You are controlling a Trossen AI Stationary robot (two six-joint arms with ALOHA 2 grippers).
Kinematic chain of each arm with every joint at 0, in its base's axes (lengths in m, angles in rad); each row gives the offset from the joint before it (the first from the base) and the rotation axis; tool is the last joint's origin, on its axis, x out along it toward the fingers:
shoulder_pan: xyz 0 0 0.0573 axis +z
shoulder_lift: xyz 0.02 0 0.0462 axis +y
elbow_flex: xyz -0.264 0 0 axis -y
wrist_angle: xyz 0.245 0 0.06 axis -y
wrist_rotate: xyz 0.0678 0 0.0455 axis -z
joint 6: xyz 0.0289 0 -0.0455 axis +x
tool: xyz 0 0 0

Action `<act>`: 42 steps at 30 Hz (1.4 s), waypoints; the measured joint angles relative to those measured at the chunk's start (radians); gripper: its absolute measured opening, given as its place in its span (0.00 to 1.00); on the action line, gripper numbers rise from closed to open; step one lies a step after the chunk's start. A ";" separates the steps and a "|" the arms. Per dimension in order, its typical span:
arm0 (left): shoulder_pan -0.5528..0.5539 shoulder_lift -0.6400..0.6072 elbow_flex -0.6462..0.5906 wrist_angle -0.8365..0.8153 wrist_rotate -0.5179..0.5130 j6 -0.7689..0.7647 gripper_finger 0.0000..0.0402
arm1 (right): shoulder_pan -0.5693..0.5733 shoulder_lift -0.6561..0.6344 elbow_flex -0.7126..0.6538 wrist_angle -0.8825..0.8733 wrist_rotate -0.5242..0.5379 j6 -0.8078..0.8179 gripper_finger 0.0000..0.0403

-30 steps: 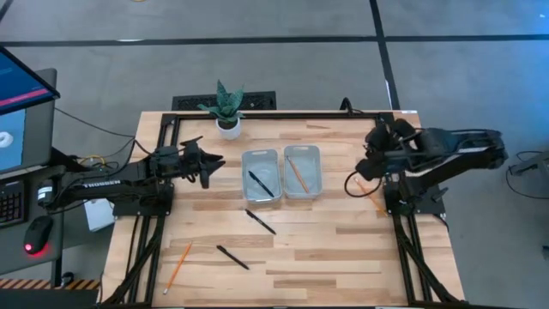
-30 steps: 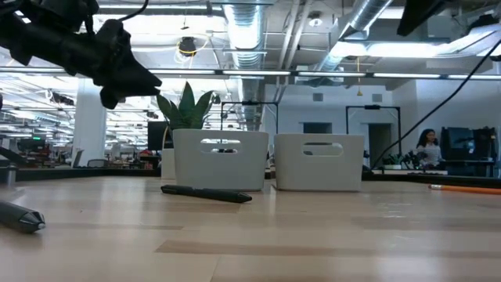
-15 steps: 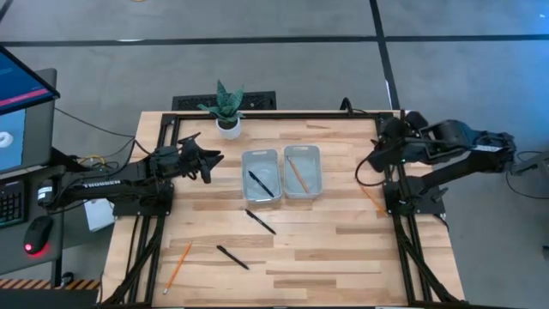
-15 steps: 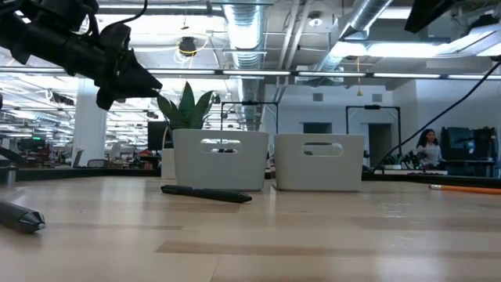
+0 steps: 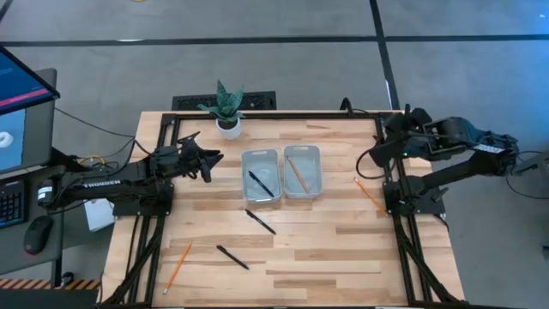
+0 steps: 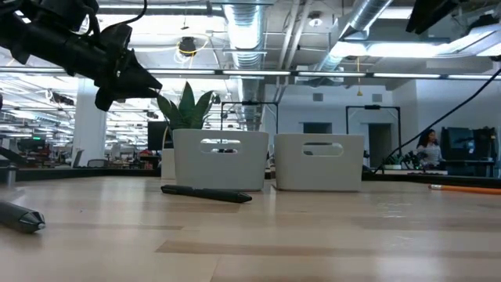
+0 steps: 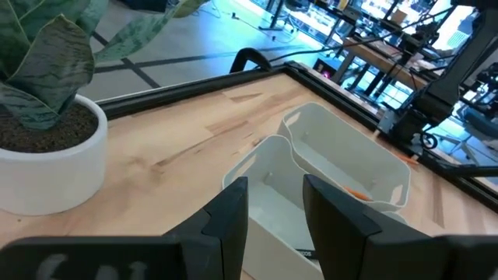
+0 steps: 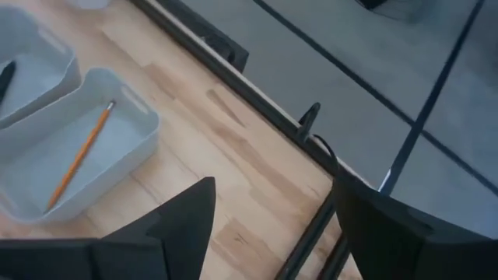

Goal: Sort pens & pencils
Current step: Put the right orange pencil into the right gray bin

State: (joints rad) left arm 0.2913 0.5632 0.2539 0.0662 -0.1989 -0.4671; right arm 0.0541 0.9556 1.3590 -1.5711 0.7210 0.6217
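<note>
pens and pencils: light, stiff, thin, round so they'll likely roll and slip; pinch mid-shaft, jaws across the stick. one pen in left bin, one pencil in right bin, both frame centre. loose: two pens lower centre, pencil lower left, pencil right of centre. left gripper left of the bins, part open, empty. right gripper upper right, jaws wide, empty. only readable text: "trossen" on left arm.

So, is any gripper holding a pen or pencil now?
No. The left gripper and the right gripper both have nothing between their fingers.
</note>
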 joint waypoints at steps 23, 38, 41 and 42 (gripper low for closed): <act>0.000 0.000 0.000 -0.001 -0.049 -0.001 0.29 | -0.183 -0.145 -0.490 0.186 -0.486 0.133 0.70; 0.000 0.000 0.000 -0.005 -0.049 0.003 0.29 | -0.259 -0.029 -0.589 0.364 -0.632 0.138 0.70; 0.000 0.000 0.000 -0.005 -0.050 0.009 0.29 | -0.277 0.014 -0.589 0.357 -0.646 0.133 0.70; 0.000 0.000 0.000 -0.005 -0.050 0.010 0.29 | -0.287 0.029 -0.589 0.349 -0.659 0.132 0.70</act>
State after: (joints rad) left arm 0.2913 0.5632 0.2543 0.0612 -0.2489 -0.4572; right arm -0.2326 0.9844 0.7700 -1.2218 0.0615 0.7539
